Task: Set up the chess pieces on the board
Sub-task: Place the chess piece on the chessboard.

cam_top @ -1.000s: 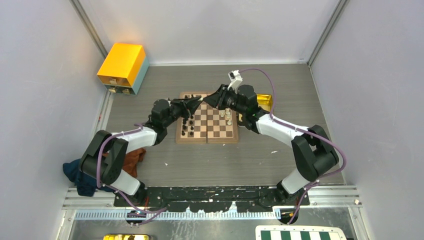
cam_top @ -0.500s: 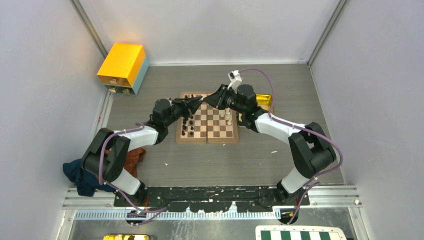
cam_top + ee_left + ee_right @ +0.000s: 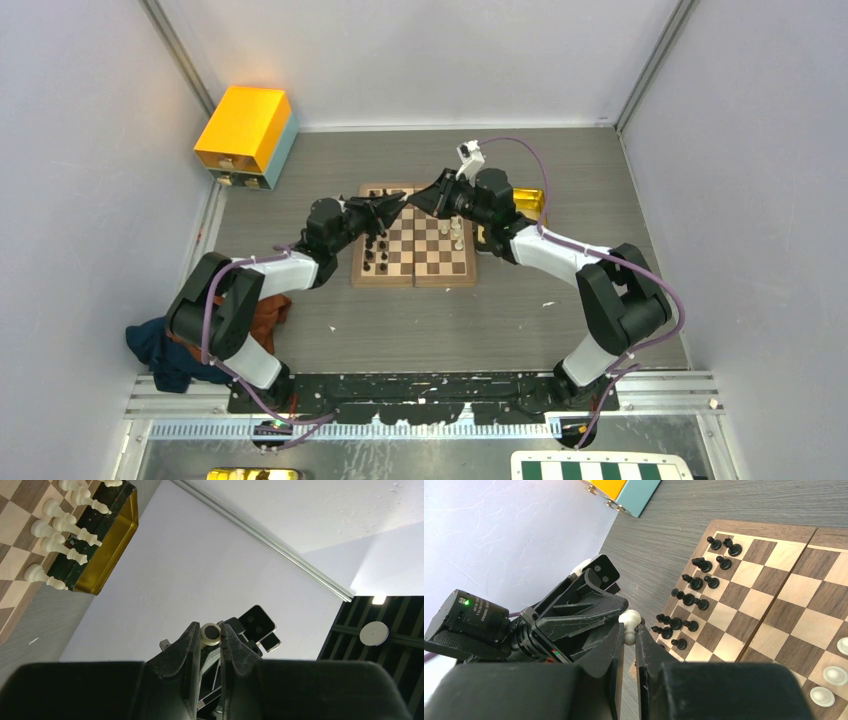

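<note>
The board (image 3: 432, 262) lies mid-table, with black chess pieces (image 3: 375, 255) on its left side and cream-white ones (image 3: 456, 232) on its right. Both grippers meet above the middle of the board's far edge. My left gripper (image 3: 211, 630) is shut on a cream-white piece (image 3: 210, 634), whose round dark-felted base faces the left wrist camera. My right gripper (image 3: 628, 625) is shut on the same piece (image 3: 629, 617) at its neck, the rounded head poking out past the fingertips. In the right wrist view, the black pieces (image 3: 694, 582) stand in two rows on the board (image 3: 774, 580).
A yellow and teal box (image 3: 245, 130) sits at the far left. A shiny gold tray (image 3: 530, 200) lies behind the right arm, beside the board. Dark and orange cloth (image 3: 160, 345) is bunched near the left arm's base. A green-and-white board (image 3: 590, 467) lies at the bottom edge.
My right gripper's jaws have narrowed onto the cream-white piece that the left gripper holds. Both arms have hardly moved.
</note>
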Available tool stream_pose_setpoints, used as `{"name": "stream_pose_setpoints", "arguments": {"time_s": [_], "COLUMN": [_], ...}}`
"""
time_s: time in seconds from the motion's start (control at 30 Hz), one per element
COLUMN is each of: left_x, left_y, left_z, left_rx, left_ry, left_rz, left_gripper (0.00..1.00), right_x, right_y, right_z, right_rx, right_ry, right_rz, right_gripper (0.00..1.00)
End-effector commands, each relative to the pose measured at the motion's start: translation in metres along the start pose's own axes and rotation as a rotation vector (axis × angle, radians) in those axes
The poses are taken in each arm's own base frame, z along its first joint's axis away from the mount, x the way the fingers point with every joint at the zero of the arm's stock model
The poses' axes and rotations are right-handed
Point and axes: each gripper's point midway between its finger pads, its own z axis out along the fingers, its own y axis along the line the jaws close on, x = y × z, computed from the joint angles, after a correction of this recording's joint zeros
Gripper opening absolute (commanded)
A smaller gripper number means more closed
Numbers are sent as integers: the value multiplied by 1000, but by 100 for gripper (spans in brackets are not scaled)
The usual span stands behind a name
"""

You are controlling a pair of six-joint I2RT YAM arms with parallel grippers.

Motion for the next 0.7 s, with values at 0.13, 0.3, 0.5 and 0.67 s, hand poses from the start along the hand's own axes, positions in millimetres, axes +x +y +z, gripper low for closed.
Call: {"name": "stream_pose_setpoints", "arguments": {"time_s": [0.13, 0.3, 0.5, 0.67], "left_x": [21, 22, 25, 27], "left_y": [-31, -30, -29, -24], "left_z": [-2, -2, -3, -8], "left_rx": [79, 72, 66, 50], "left_ry": [66, 73, 88, 93], "left_rz": [-3, 21, 53, 93], "left_gripper": [14, 29, 36, 42], "right_x": [-30, -30, -31, -33], "right_y": [27, 28, 31, 33], "right_z": [-4, -9, -13, -20], "right_rx": [-65, -51, -48, -23], "right_ry": [-54, -43, -38, -24], "right_rz": [-65, -83, -95, -120], "right_gripper": [1, 1, 1, 1]}}
